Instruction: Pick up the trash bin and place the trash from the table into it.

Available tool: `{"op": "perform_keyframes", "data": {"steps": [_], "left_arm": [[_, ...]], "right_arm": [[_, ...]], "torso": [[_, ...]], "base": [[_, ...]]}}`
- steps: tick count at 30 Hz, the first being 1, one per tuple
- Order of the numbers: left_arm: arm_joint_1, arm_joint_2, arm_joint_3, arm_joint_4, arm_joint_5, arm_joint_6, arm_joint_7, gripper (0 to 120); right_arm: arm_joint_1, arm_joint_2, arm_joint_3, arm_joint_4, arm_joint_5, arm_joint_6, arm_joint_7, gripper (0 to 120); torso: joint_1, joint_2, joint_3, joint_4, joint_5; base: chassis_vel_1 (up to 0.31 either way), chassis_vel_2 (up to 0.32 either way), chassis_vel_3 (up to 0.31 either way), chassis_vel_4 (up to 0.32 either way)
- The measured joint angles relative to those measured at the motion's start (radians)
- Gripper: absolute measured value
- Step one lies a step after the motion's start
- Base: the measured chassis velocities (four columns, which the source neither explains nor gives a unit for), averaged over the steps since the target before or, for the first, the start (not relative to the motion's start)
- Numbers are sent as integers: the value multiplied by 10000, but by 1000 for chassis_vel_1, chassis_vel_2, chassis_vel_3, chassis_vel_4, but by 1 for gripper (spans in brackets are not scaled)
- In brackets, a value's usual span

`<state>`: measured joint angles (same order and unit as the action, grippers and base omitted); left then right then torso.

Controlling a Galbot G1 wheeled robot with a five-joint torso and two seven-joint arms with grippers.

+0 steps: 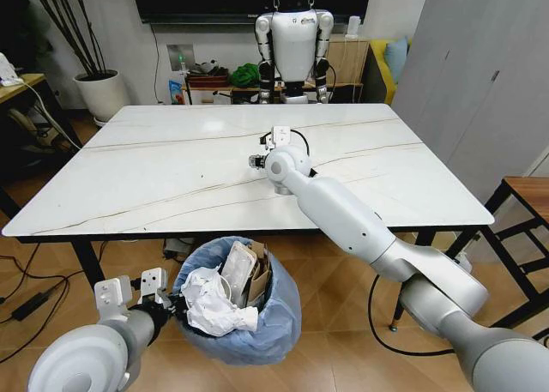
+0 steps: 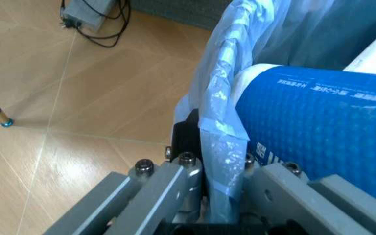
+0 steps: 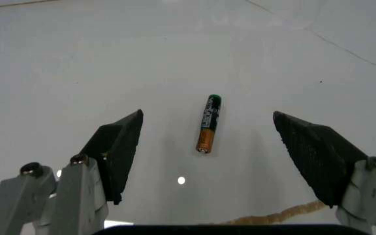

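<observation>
Lying between spread jaws: battery [image 3: 208, 123].

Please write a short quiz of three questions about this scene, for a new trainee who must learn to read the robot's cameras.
1. True or false: the right gripper is shut on the battery.
2. Multiple choice: what does the left gripper hold? A) the rim of the trash bin B) a paper cup C) a table leg
3. Fill in: the battery lies on the ____, between the right gripper's open fingers.

Key
1. False. The gripper is open and the battery lies apart from both fingers.
2. A. It is clamped on the rim with its blue bag.
3. table.
</observation>
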<state>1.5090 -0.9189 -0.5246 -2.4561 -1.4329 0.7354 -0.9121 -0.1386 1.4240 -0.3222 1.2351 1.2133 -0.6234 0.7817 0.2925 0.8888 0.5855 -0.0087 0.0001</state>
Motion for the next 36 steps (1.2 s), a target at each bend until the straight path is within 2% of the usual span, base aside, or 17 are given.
{"op": "perform_keyframes", "data": {"steps": [6, 7, 12, 14, 15, 17, 36], "left_arm": [[-1, -19, -7, 0, 1, 0, 14, 0], [-2, -9, -23, 0, 0, 0, 18, 0], [8, 12, -68, -10, -4, 0, 20, 0], [18, 33, -96, -36, -18, 0, 25, 0], [18, 33, -96, -36, -18, 0, 25, 0], [17, 41, -107, -47, -24, 0, 35, 0], [7, -34, -175, -62, 93, 0, 363, 0]], "right_arm": [[-3, 41, -1, -182, -63, 16, -63, 69], [-3, 41, -12, -184, -65, 18, -65, 62], [-18, 39, -41, -182, -79, 22, -67, 52], [-39, 28, -72, -178, -96, 23, -67, 39], [-39, 28, -72, -178, -96, 23, -67, 39], [-65, -24, -117, -119, -96, 24, -67, 31], [-85, -76, -404, -58, -295, 25, -77, 25]], "torso": [[0, 0, 0, 1, 0], [0, 0, 0, 0, -1], [0, 0, 0, 1, -1], [0, 0, -1, 1, -1], [0, 0, -1, 1, -1], [0, 0, 0, 1, -1], [0, 0, -1, 2, 0]], "base": [[0, 0, 0, 0], [0, 0, 0, 0], [0, 0, 0, 0], [0, 0, 0, 0], [0, 0, 0, 0], [0, 0, 0, 0], [0, 0, 0, 0]]}}
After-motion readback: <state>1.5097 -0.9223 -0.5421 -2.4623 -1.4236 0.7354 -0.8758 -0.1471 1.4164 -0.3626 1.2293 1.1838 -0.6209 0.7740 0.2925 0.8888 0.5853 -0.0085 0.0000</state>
